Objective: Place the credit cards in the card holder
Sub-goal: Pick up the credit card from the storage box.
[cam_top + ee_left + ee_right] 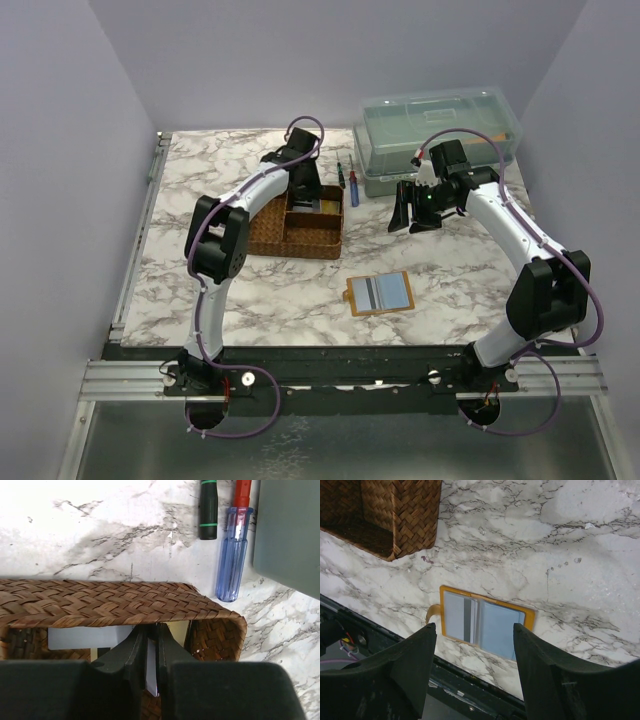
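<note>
The card holder (378,293) lies open on the marble near the front, orange-rimmed with a pale blue inner face and a dark stripe; it also shows in the right wrist view (485,622). My left gripper (300,192) is down inside the brown woven tray (270,235). In the left wrist view it (149,630) is shut on a whitish credit card (151,672) held edge-on between the fingers. Another pale grey card (87,636) lies in the tray behind them. My right gripper (412,215) is open and empty, hovering above the table beyond the card holder; it also shows in the right wrist view (474,626).
The tray rim (115,605) stands just ahead of the left fingers. A blue-handled screwdriver (232,555) and a black-and-green tool (208,502) lie right of the tray. A clear lidded box (440,135) stands at the back right. The table's front edge and rail (470,690) are just past the card holder.
</note>
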Motion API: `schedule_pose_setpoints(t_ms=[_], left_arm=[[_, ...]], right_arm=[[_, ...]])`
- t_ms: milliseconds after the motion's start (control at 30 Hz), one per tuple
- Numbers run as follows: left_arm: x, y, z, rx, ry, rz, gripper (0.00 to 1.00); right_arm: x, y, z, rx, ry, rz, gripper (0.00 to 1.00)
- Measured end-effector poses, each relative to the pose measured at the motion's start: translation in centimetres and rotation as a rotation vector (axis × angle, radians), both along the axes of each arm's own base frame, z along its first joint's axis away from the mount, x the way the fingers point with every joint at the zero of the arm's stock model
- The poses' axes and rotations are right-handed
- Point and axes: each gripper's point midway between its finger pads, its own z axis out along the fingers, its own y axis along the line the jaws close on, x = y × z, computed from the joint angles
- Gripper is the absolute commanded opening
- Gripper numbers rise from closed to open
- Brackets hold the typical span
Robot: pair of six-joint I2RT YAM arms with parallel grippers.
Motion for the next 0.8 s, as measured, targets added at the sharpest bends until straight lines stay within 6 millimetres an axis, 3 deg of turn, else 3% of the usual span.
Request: schedule_pose_setpoints(t_ms=[533, 800], left_arm=[[-2.0, 2.5, 1.1, -0.032, 0.150, 0.011, 0.00], [-1.9, 3.0, 2.7, -0.143, 0.199, 0.003, 0.00]], right_arm=[[0.4, 0.1, 0.5, 0.006, -0.021, 0.000, 0.65], [2.0, 2.0, 2.3, 0.118, -0.073, -0.020, 0.63]])
